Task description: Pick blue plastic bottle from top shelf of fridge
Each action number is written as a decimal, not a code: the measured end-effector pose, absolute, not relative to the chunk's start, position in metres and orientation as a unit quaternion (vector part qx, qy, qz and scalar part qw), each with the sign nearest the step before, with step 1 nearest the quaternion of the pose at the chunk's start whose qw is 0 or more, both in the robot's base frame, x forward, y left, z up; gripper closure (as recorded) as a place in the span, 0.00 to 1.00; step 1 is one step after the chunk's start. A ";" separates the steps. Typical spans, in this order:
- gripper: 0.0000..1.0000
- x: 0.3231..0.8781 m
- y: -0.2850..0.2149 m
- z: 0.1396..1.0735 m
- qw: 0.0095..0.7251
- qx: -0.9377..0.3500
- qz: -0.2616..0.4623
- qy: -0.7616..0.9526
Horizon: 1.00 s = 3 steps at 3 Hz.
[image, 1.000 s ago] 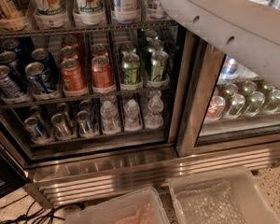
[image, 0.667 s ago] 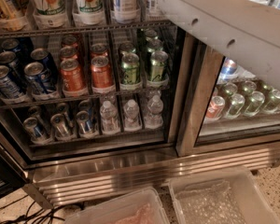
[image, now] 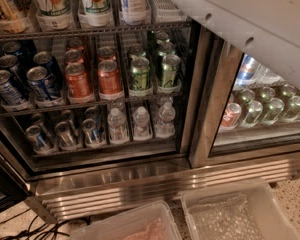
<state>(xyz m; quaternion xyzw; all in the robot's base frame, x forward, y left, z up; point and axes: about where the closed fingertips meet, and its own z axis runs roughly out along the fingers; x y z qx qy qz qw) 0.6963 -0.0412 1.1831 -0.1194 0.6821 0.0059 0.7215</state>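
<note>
My gripper has lifted the blue plastic bottle off the top shelf of the fridge; another like it still stands there. Only its lower part shows, with a blue-and-white label, and the frame's top edge cuts it off. An empty white slotted lane tray lies just to its right. My white arm crosses the top right corner, in front of the fridge's centre post. Its near end is just right of that tray. The gripper itself is out of the frame at the top.
White bottles with green-orange print stand left of the remaining blue bottle. Racks below hold blue, orange and green cans and small water bottles. The right glass door is closed. Two clear bins sit on the floor in front.
The bottle that stood just right of the remaining blue bottle has left the frame at the top. The other bottles and cans have not moved.
</note>
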 end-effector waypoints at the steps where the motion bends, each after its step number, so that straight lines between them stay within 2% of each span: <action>1: 1.00 0.685 -0.054 1.191 0.727 -0.111 -0.005 0.678; 3: 1.00 0.652 -0.085 1.171 0.697 -0.110 -0.034 0.708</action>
